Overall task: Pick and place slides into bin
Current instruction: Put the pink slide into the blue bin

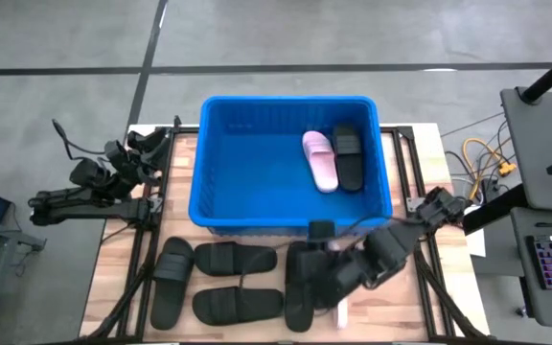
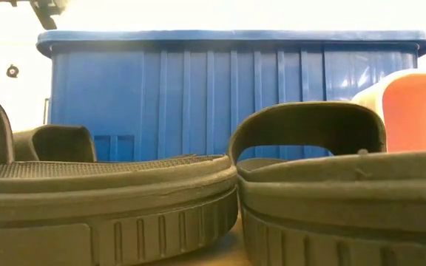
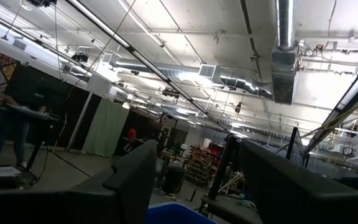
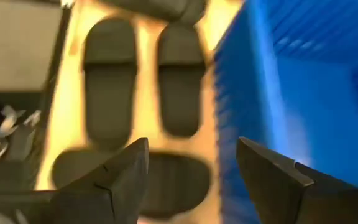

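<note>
The left gripper (image 1: 151,144) rests at the table's left edge, beside the big bright blue plastic bin (image 1: 220,134), its fingers (image 3: 135,180) apart and holding nothing; black rubber slides (image 1: 220,259) lie on the wooden table (image 1: 185,153) in front of the bin; a pale pink slide (image 1: 319,159) and a black slide (image 1: 349,156) lie inside it; the right gripper (image 1: 326,251) hangs open over the black slides near the bin's front wall, holding nothing.
</note>
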Controlling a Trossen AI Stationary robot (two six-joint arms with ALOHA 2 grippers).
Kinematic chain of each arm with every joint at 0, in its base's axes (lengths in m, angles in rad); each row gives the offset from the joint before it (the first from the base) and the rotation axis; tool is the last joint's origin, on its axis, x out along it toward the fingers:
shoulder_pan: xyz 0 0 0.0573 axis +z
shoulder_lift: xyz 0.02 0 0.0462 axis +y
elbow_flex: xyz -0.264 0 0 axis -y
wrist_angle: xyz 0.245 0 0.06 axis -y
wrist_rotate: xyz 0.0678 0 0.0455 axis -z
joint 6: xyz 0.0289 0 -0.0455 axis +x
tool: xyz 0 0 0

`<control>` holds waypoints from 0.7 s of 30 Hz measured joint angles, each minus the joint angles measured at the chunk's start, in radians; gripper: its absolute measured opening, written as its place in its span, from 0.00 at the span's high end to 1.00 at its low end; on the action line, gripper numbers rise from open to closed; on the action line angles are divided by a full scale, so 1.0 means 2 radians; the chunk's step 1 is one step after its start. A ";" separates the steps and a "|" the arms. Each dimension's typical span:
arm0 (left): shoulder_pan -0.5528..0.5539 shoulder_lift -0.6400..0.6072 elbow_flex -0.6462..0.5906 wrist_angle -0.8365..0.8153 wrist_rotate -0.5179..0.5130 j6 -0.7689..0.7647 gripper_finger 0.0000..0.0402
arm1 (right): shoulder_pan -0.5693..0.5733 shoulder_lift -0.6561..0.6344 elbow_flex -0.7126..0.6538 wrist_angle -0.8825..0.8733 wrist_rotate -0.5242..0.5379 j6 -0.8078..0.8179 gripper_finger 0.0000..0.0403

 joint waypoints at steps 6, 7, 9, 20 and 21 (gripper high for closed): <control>0.000 0.000 0.000 0.000 0.000 0.000 0.46 | 0.016 0.048 0.000 -0.045 -0.080 0.018 0.45; 0.000 0.000 0.000 0.000 0.000 -0.001 0.46 | 0.017 0.057 0.000 -0.054 -0.091 0.018 0.46; 0.000 0.000 0.000 0.000 0.000 -0.001 0.46 | 0.018 0.076 0.000 -0.072 -0.107 0.018 0.46; 0.000 0.000 0.000 -0.001 0.000 -0.001 0.46 | 0.020 0.154 -0.004 -0.121 -0.132 0.016 0.46; 0.000 0.000 0.000 -0.001 0.000 -0.001 0.46 | 0.020 0.160 -0.004 -0.123 -0.132 0.016 0.46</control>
